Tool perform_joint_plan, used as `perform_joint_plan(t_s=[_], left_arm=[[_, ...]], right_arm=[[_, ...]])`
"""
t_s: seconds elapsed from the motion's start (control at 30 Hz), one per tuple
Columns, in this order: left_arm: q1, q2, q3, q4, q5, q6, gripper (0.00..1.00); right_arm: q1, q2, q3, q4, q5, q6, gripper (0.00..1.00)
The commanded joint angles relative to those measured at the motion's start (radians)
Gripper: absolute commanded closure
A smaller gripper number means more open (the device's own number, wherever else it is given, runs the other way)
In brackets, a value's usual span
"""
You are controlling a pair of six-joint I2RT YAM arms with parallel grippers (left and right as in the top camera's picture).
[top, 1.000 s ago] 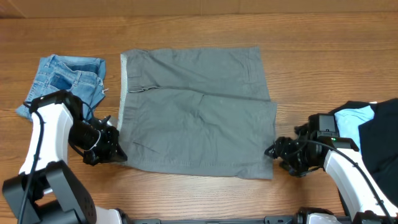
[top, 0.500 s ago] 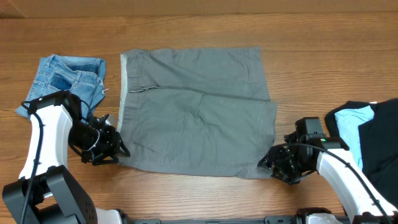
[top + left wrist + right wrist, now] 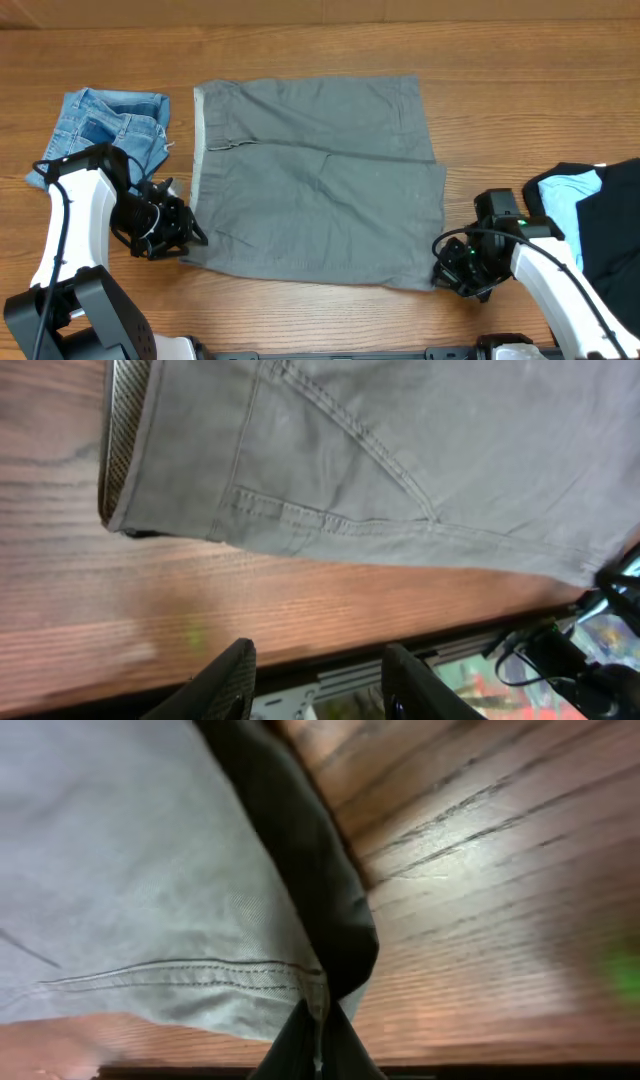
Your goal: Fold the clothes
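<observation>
From overhead, the grey shorts (image 3: 315, 180) lie spread flat in the middle of the wooden table (image 3: 500, 90), waistband toward my left side and leg hems toward my right. My left claw (image 3: 192, 232) hovers at the near waistband corner, just beside the cloth. My right claw (image 3: 442, 272) is at the near hem corner on the opposite side. Small blue denim shorts (image 3: 110, 130) lie to the left of the grey pair, apart from it. A black garment (image 3: 610, 220) with a light-blue garment (image 3: 572, 192) lies at the right edge. From my left wrist, my left claw (image 3: 318, 685) is spread apart with only the table's edge and a metal rail between its fingers (image 3: 225, 680). The waistband corner of the grey shorts (image 3: 400, 450) lies ahead of it, not touched. From my right wrist, my right claw (image 3: 315, 1045) is pressed together, pinching the stitched hem corner of the grey shorts (image 3: 130, 870), and the cloth is lifted slightly there, with a dark shadow under its edge.
</observation>
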Motion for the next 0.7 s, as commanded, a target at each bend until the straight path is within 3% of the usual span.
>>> perform_joint_plan(t_s=[0.0,0.2,0.43,0.67], left_arm=[[0.000,-0.019,0.013,-0.018,0.004,-0.018,0.55],[0.000,-0.019,0.000,-0.028,-0.002,-0.033,0.50],[-0.001,-0.014,-0.101,0.119,-0.075,-0.124,0.33],[-0.073,-0.008,-0.183,0.185,-0.066,-0.219,0.34]], right_arm=[[0.002,-0.072,0.046,-0.041,0.038,0.010,0.96],[0.002,-0.163,0.043,-0.164,0.080,0.087,0.96],[0.002,-0.166,0.040,-0.107,0.130,0.137,0.96],[0.002,-0.166,0.040,0.003,0.127,0.139,0.95]])
